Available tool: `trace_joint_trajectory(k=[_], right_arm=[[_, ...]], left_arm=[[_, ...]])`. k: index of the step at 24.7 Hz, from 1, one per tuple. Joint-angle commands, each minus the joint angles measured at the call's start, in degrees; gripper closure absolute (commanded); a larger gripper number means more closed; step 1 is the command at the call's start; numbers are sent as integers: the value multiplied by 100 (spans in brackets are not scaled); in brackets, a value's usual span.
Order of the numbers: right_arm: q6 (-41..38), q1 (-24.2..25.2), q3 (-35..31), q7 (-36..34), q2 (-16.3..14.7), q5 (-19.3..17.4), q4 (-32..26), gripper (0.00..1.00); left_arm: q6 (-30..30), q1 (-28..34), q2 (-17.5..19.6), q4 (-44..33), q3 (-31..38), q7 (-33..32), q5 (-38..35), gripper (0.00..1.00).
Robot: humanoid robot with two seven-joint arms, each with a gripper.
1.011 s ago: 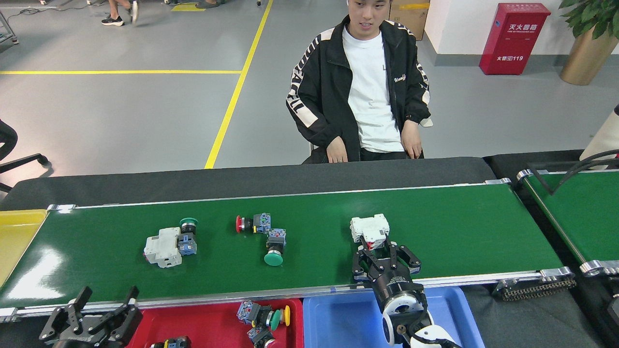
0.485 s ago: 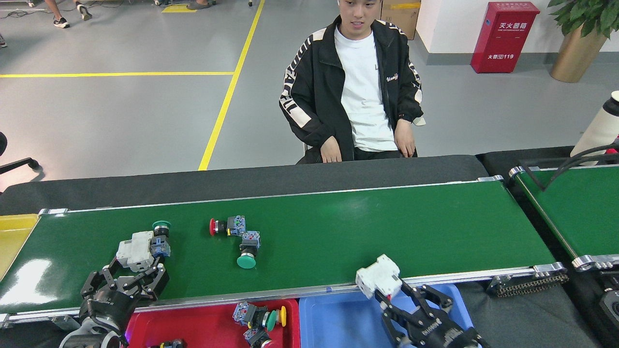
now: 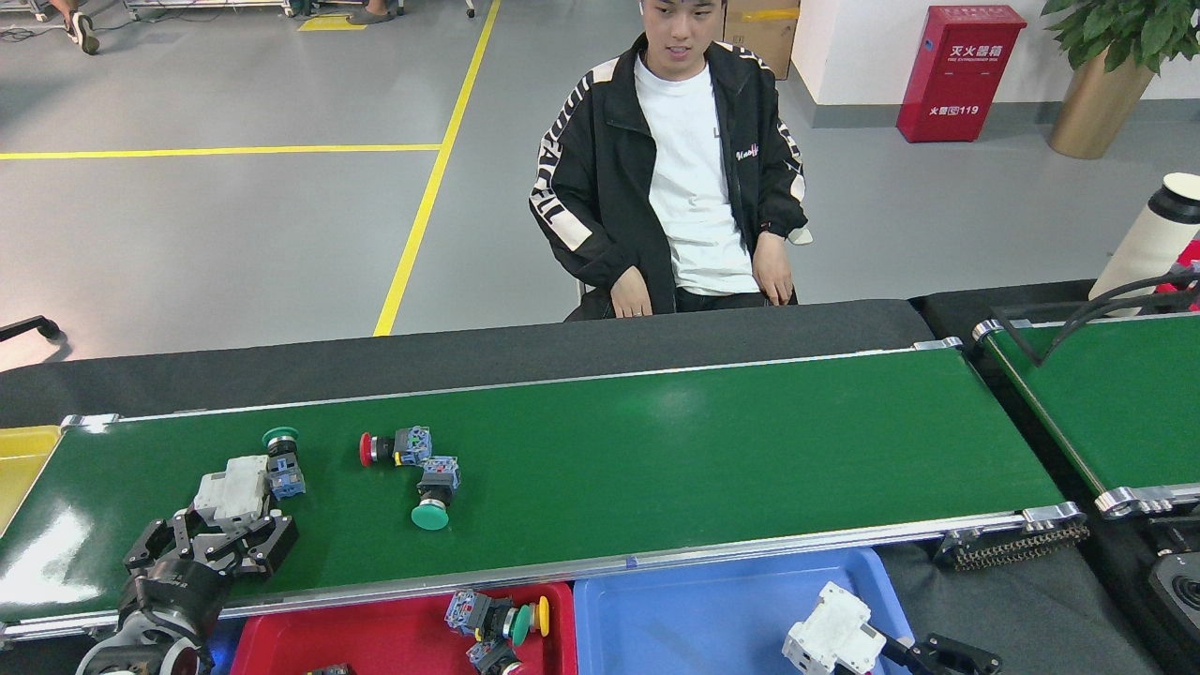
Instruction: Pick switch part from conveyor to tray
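Observation:
The conveyor carries a white breaker-style switch part, a green-capped button with a blue block touching it, a red push-button switch and a green push-button switch. My left gripper is at the belt's near left, its fingers closing on the white part. At the bottom edge my right gripper is letting go of another white switch part over the blue tray; the gripper is partly cut off by the view.
A red tray with several button switches sits left of the blue one. A yellow tray lies at the belt's left end. A second green belt with black cable is at right. A person sits behind the conveyor.
My right gripper lifted the white part off the belt and brought it down over the blue tray. My left gripper came down to the white part at left. The parts on the belt drifted left.

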Motion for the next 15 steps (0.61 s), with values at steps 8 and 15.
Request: trace_joint_trajectory(k=[8, 15], right_arm=[[536, -360, -563, -27, 566, -43, -94, 2], [3103, -1336, -388, -44, 979, 97, 38, 2]], left_arm=[[-2541, 1894, -3, -2341, 1186, -6, 771, 93], [-2541, 1947, -135, -3387, 96, -50, 261, 93]])
